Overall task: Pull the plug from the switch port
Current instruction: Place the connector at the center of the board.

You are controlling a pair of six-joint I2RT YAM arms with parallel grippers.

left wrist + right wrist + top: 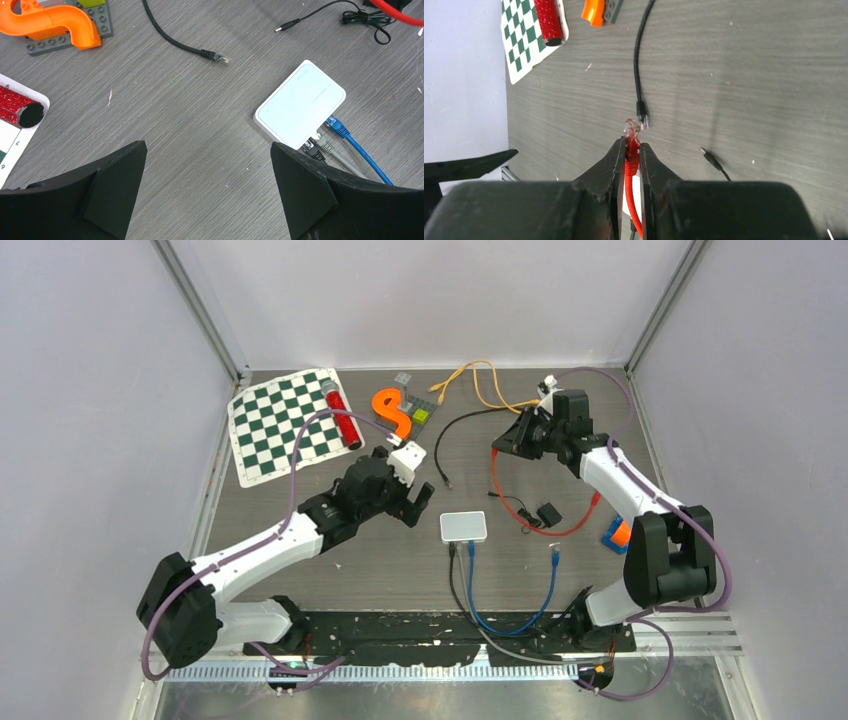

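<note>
Red network plug with a clear latch tip (631, 131): it is clamped between the fingers of the right pincer (631, 146), which grasps it just behind the tip, with the red cable (520, 510) running from the grip down in a loop onto the grey wood-grain worktop (190, 125). In the top view the right pincer (503, 446) is toward the far side of the worktop, well apart from the flat white rectangular network switch (463, 527), so the plug is clear of any port. Step in hand, as judged from this layout: extraction of the red plug appears complete, and the arm is carrying the freed end away. A blue cable plug (336, 124) and a grey cable plug (324, 144) are seated side by side in the near edge of the switch (300, 105). The left pincer (415, 502) is released, jaws spread fully, hovering just left of the switch and touching nothing. A loose black cable with a bare plug end (641, 107) lies on the worktop just beyond the red plug. The next move probably calls for lowering the red plug to a bare patch of worktop, clear of the black cable and the switch, then releasing the grip without dragging the red loop across the seated cables.
</note>
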